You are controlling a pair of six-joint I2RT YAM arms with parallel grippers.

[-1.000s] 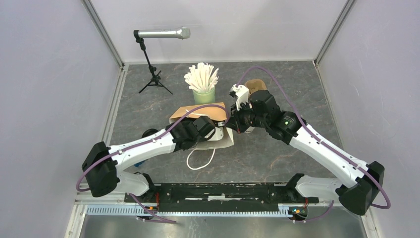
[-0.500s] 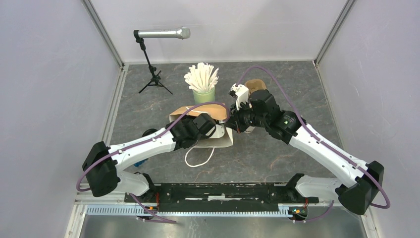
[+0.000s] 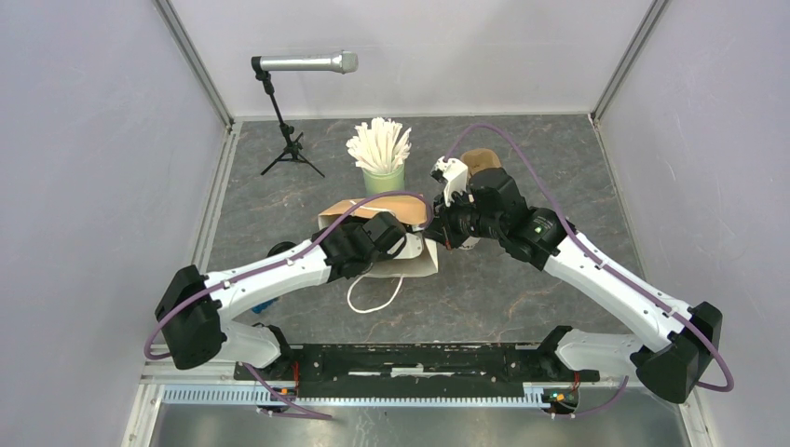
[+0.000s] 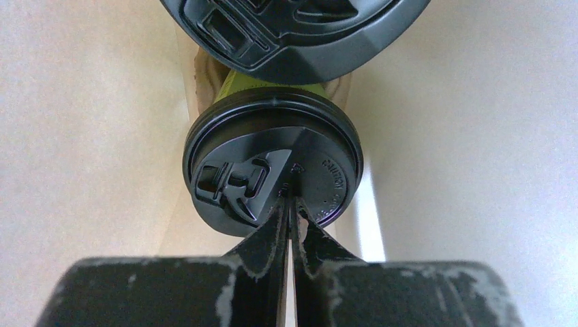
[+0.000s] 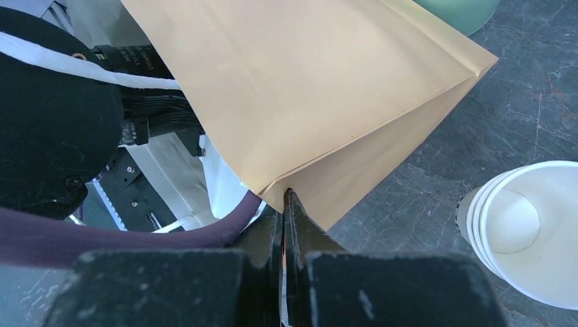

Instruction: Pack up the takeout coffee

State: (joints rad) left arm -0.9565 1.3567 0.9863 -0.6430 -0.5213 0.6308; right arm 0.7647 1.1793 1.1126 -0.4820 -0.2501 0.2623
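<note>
Evidently the olive-green cup (image 4: 320,180) sat inside the paper bag (image 5: 307,88), beside a second black-lidded cup (image 4: 293,27). Its lid was touched by the almost-closed left gripper (image 4: 292,204). The bag's mouth was pinched by the right gripper (image 5: 283,204). A straight withdrawal was advised, so neither lid was dragged.

Black lid (image 4: 320,170) of the olive-green cup (image 4: 238,90) bears embossed "CAUTION"; other lettering unreadable.

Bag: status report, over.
Left pincer nearly shut at lid of green cup, inside bag. Right pincer shut on bag rim. Second lid just beyond.
</note>
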